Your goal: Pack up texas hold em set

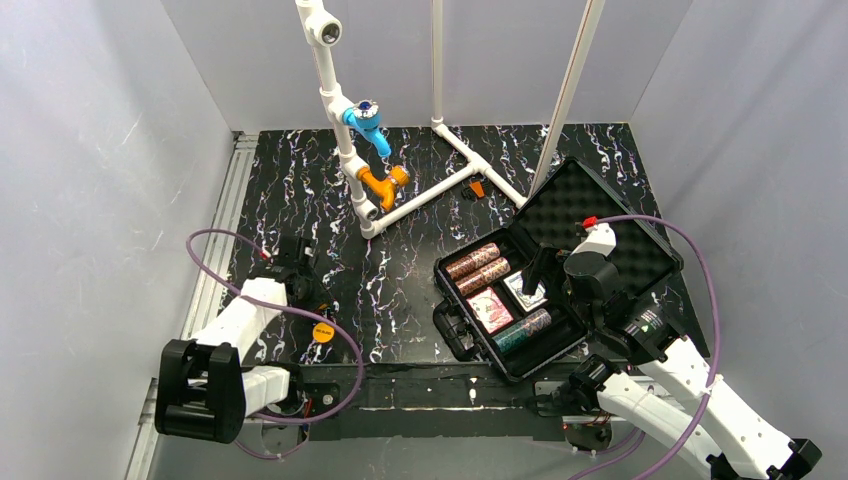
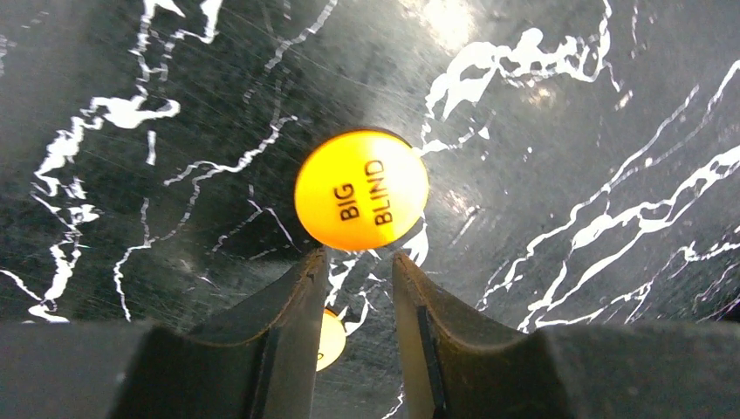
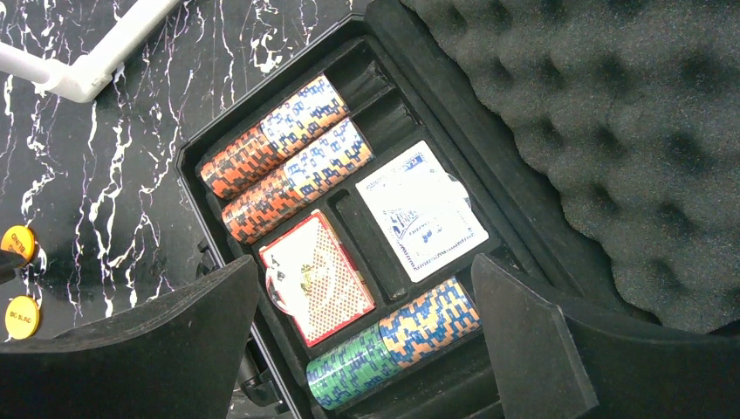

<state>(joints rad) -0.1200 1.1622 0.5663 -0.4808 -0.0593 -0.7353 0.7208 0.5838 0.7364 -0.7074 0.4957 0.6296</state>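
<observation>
**A:** Starting at the lower left of the overhead view, the left fingers are hanging low over the black marbled table. They're standing partly apart, with a narrow gap between them.

**B:** The left wrist view is showing an orange disc marked BIG BLIND at centre frame. It's lying flat just beyond the tips.

**A:** A second orange disc is peeking out from under the inner edge of one finger, bottom centre. Whether they're pinching it, I cannot tell.

**B:** At the lower right of the overhead view, the right fingers are spread wide, grasping nothing. They're hovering over the open black case.

**A:** In the right wrist view, two red-brown chip rolls are lying side by side at the tray's upper left. The red-backed card deck is sitting just below them, with the white card deck in the compartment to its right.

**B:** The green chip roll is lying along the bottom edge of the tray.

**A:** The bumpy foam lining is filling the raised lid at the upper right.

**B:** Farthest back, at the top centre of the overhead view, the white pipe frame is standing close to the case. It's carrying a blue fitting and an orange fitting.
</observation>
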